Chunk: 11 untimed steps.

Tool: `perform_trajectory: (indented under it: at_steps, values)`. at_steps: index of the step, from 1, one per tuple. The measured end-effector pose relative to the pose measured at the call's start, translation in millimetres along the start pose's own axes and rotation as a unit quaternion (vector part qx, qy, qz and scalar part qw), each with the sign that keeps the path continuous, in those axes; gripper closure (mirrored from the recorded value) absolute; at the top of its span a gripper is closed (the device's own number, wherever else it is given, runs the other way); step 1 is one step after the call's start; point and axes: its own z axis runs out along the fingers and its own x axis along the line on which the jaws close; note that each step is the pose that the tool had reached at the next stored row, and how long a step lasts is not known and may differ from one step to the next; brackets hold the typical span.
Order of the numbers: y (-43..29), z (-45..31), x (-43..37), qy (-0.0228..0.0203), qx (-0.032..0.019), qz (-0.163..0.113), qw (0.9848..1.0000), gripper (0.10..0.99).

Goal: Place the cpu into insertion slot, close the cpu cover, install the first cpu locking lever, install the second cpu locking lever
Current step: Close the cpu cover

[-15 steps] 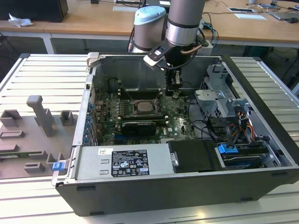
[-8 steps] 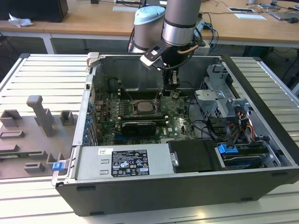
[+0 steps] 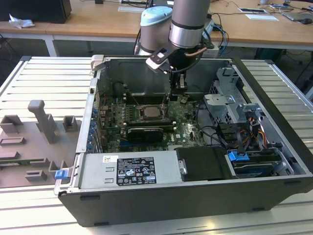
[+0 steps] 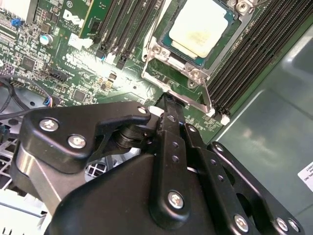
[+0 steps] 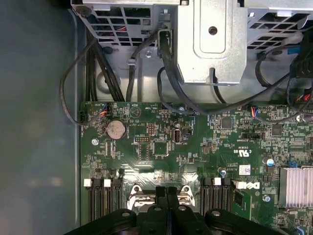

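At the front of the open computer case [image 3: 146, 208], which lies on a ribbed metal table [image 3: 274, 218], there is a grey power box [image 3: 129, 169] with a label on it. To the exterior view's left of the case, some grey plastic blocks [image 3: 44, 122] stand on the table. Behind the power box the green circuit board [image 3: 188, 132] covers the floor of the case, and a metal drive cage [image 3: 230, 103] with cables stands at the exterior view's right.

In the middle of the board the cpu [image 3: 149, 112] [image 4: 199, 28] lies flat in its square slot [image 4: 156, 49], pale side up. The grey metal cover [image 4: 222, 46] stands open beside it. Long black memory slots [image 4: 244, 63] run on both sides of it.

The gripper [image 3: 177, 90] [image 4: 166, 100] [image 5: 167, 191] hangs straight down from the arm, just beside the slot on the exterior view's right. Its two fingers are pressed together and nothing is visible between them. In the second wrist view the tips are at the edge of the slot's metal frame; whether they touch it, I cannot tell.

Further from the slot, the first wrist view shows a round battery [image 5: 116, 129] on the board. Behind the case stand wooden desks [image 3: 98, 22].
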Motion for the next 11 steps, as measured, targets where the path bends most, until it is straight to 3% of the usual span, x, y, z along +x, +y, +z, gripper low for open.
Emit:
perform_trajectory:
  at_steps: [11]
  values:
    - [-10.4,0.2,0.1,0.0000,0.0000,0.000,1.0000,0.980]
